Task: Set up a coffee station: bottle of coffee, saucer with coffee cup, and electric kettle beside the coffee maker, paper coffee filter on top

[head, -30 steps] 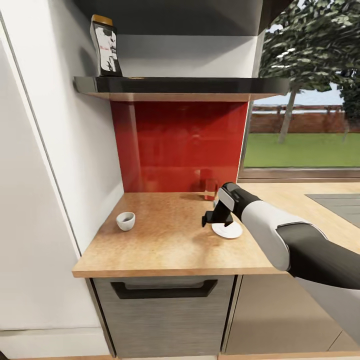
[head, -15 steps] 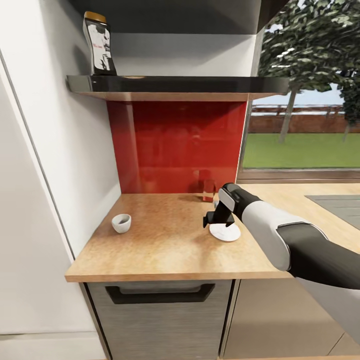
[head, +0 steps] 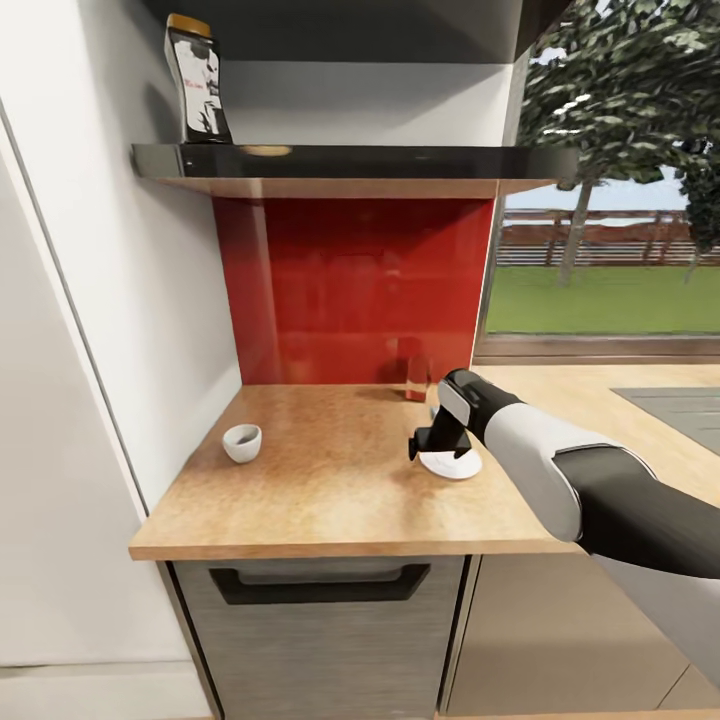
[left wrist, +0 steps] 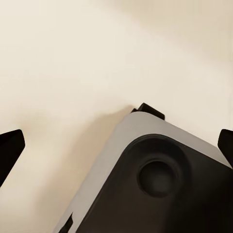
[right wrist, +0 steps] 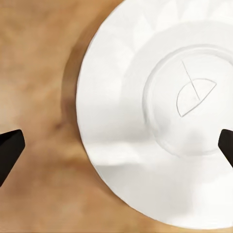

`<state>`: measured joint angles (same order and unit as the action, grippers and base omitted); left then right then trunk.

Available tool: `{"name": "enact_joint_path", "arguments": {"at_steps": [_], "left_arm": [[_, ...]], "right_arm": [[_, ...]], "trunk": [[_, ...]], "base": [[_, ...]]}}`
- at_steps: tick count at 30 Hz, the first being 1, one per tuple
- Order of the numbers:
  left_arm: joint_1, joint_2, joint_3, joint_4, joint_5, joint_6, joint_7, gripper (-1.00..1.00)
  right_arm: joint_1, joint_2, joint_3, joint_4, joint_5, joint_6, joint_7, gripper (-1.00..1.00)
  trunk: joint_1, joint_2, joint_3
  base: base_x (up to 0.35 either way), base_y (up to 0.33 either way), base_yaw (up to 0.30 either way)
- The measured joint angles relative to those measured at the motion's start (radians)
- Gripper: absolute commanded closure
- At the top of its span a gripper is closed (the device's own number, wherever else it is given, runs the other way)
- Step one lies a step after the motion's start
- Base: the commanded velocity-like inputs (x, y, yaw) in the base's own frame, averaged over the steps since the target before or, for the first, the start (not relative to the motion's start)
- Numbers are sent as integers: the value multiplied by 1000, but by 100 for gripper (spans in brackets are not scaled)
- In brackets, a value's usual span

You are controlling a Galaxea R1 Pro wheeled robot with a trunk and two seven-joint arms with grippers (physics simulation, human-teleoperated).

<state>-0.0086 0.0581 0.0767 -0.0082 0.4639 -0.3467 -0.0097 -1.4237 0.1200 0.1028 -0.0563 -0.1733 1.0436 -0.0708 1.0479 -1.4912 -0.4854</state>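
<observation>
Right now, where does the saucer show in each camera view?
Head view: saucer lies on the kitchen countertop, right of centre, under the right gripper.
Right wrist view: saucer is seen from above, between the fingertips.
Left wrist view: no saucer.
Shared landmark: the wood-look countertop.

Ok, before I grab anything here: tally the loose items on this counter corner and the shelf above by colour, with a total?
White: 2, the small white coffee cup and the round white saucer under the right gripper.
Dark with yellow lid: 1, the glass bottle of coffee on the shelf.
Red: 1, a small red container by the backsplash.
Total: 4
</observation>
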Motion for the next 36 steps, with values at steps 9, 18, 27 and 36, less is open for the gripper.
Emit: {"name": "enact_joint_path", "arguments": {"at_steps": [9, 18, 27, 36], "left_arm": [[0, -1, -1, 0, -6, 5, 0, -100], [0, -2, -1, 0, -7, 2, -1, -100], [0, -1, -1, 1, -5, 3, -1, -100], [0, -4, -2, 1, -7, 3, -1, -100]], "right_arm": [[-1, 1, 5, -7, 43, 1, 0, -100], [-1, 7, 19, -19, 58, 1, -1, 100], [0, 10, 20, -19, 59, 0, 0, 100], [0, 11, 18, -19, 61, 1, -2, 100]], "trunk": [[34, -63, -28], [46, -84, -37], [46, -84, -37], [46, -84, -37]], "base": [[0, 0, 0], [0, 0, 0], [0, 0, 0], [0, 0, 0]]}}
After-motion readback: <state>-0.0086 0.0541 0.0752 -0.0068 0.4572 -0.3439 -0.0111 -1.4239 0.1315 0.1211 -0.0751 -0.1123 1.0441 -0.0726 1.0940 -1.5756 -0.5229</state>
